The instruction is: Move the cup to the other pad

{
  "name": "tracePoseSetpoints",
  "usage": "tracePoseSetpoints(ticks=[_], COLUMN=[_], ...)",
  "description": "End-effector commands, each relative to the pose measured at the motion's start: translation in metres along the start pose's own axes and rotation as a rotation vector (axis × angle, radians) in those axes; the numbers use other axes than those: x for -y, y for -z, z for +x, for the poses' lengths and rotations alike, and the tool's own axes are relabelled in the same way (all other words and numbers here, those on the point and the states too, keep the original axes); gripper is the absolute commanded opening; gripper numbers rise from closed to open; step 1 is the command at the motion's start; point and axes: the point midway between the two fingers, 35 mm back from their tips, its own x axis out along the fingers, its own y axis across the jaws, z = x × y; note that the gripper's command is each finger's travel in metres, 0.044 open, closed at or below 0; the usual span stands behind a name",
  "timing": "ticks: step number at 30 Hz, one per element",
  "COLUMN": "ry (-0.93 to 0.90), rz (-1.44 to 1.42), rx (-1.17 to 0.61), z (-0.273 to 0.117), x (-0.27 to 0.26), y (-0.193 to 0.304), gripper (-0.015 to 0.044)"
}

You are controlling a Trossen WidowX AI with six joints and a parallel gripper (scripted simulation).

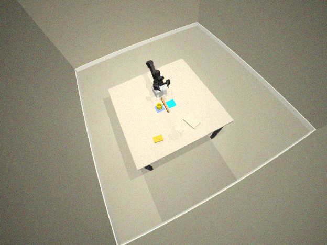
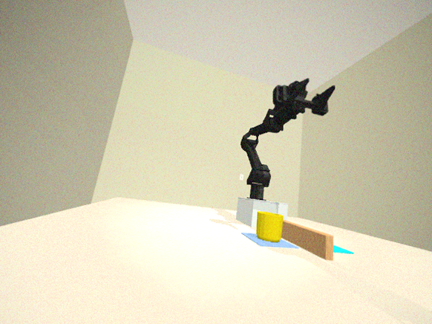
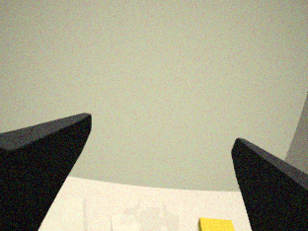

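Cup, one and yellow, stood upright on the single blue pad, and going left to right across my top view I started there. I could not tell how many marbles it held. Roughly in line with it, towards the near edge of the one desk, lay one yellow block, well apart from the pad. Behind the cup, my one black arm rose from a pale base. I had its pincer up high, two fingers spread wide with nothing between them. Next came one wooden bar, standing between the two pads. Just beyond it I saw the one cyan pad, with the cup's move there still to be done. Further right lay two flat pale pieces: a small one, then a larger one.
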Motion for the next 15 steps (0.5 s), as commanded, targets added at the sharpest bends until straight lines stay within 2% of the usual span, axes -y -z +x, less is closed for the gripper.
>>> tracePoseSetpoints(ticks=[1, 4, 9, 15], ry=[0.001, 0.015, -0.029, -0.289], rz=[-0.007, -0.106, -0.372, -0.683], rx=[-0.009, -0.153, -0.582, -1.068], z=[0.001, 0.010, 0.011, -0.029], x=[0.000, 0.008, 0.030, 0.052], y=[0.002, 0.038, 0.139, 0.235], gripper=[0.0374, 0.0295, 0.0167, 0.0167])
